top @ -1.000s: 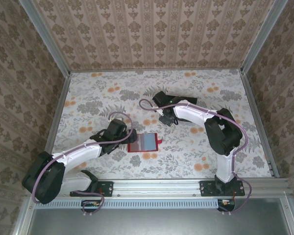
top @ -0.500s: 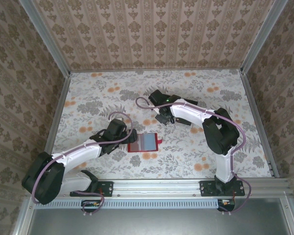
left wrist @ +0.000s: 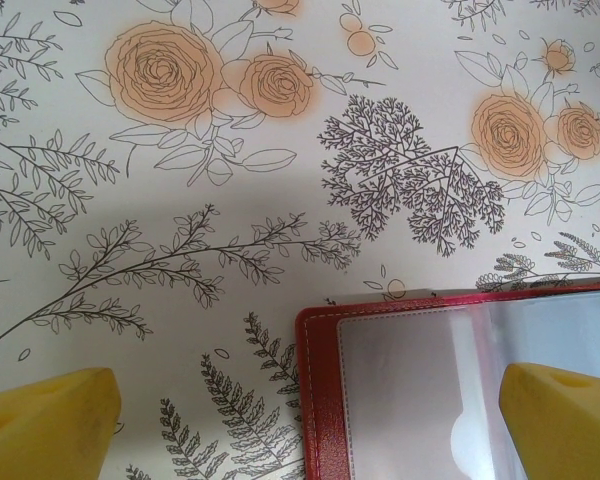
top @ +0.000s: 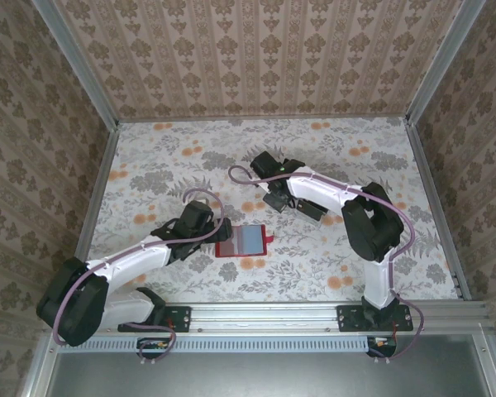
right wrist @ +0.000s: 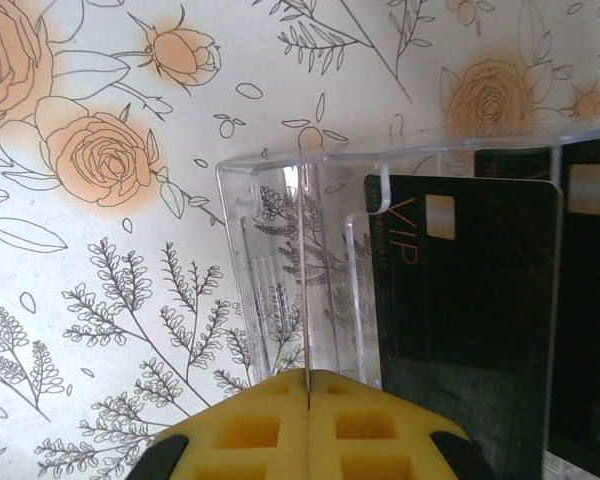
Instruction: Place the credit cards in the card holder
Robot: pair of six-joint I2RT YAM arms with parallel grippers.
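Note:
The card holder (top: 243, 240) lies open on the table, red with a clear sleeve inside (left wrist: 420, 400). My left gripper (left wrist: 305, 430) is open, its yellow fingertips (left wrist: 45, 425) low on either side of the holder's left edge. In a clear plastic tray (right wrist: 270, 260), black credit cards (right wrist: 460, 280) marked VIP lie face up. My right gripper (right wrist: 307, 385) is over that tray (top: 274, 198). It is shut on a thin credit card seen edge-on (right wrist: 306, 270), which rises from between the pads.
Aluminium rails (top: 95, 186) and papered walls bound the flowered table. Open tabletop (top: 174, 157) lies to the far left. A snap tab (top: 269, 240) sticks out of the holder's right side.
The right gripper has shifted slightly left over the tray and its jaws have closed the last bit. The left arm and the card holder have not moved.

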